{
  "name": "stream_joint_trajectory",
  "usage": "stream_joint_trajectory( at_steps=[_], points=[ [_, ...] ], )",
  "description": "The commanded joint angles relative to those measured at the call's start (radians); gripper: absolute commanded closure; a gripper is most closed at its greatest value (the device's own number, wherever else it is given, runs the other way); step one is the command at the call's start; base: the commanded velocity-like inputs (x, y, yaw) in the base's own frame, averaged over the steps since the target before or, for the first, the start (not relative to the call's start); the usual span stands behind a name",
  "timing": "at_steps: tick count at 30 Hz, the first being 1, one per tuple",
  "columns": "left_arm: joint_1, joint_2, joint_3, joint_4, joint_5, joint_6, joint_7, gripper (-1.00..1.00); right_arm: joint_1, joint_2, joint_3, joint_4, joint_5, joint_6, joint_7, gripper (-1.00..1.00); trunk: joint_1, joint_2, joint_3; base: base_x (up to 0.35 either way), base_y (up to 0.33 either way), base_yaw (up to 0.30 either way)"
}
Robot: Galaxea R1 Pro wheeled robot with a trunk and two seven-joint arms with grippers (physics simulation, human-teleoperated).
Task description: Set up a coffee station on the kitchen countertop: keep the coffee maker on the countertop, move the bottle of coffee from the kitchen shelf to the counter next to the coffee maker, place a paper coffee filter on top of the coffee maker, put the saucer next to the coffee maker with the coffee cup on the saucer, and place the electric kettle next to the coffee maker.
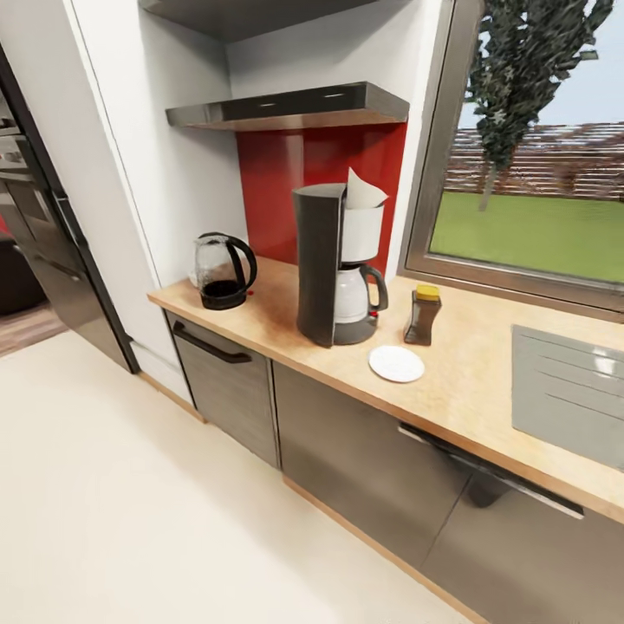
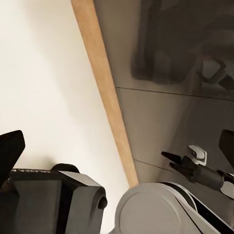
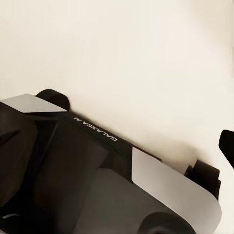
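Although the cup is nowhere to be seen in the head view, most of the station looks set. The coffee maker (image 1: 334,264) stands upright on the tabletop (image 1: 468,381), with the filter (image 1: 362,191) sitting in the top of its white basket, a corner poking up. The coffee bottle (image 1: 423,315) stands just right of the machine, close to it but apart. The saucer (image 1: 396,363) lies flat and bare on the near side, just right of the machine's base and in front of the bottle. The kettle (image 1: 222,272) stands to the left, near the tabletop's left end and a clear gap from the machine; whether that counts as next to it is a judgement call, and it may want nudging closer. What remains, as I judge it, is the cup on the saucer.

The black shelf (image 1: 290,107) above carries nothing I can see. The saucer sits fairly near the front edge, so a cup lowered there needs care. Open tabletop lies right of the bottle, up to the sink (image 1: 568,390). The floor (image 1: 130,485) before the cabinets is wide and open.

In the left wrist view dark tips of the left claw (image 2: 117,151) show at the frame edges, wide apart and with nothing between them. In the right wrist view one dark tip of the right claw (image 3: 227,146) shows over the floor; I cannot tell its opening.
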Motion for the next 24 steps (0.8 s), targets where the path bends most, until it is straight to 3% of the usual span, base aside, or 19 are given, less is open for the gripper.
stream_joint_trajectory(
  at_steps=[1, 8, 24],
  points=[
    [0.0, 0.0, 0.006, 0.0, -0.004, 0.01, -0.003, -1.0, -0.001, 0.001, 0.009, 0.004, -0.005, -0.009, 0.004, -1.0, 0.0, -0.001, -0.001, 0.021, 0.025, -0.264],
    [0.0, 0.0, 0.006, 0.0, -0.004, 0.01, -0.003, -1.0, -0.001, 0.003, 0.009, 0.004, -0.005, -0.01, 0.004, -1.0, 0.0, -0.001, 0.001, 0.03, 0.064, -0.208],
    [0.0, 0.0, 0.006, 0.0, -0.004, 0.01, -0.003, -1.0, -0.001, 0.004, 0.009, 0.004, -0.005, -0.01, 0.004, -1.0, 0.0, -0.001, 0.001, 0.132, 0.274, -0.028]
  ],
)
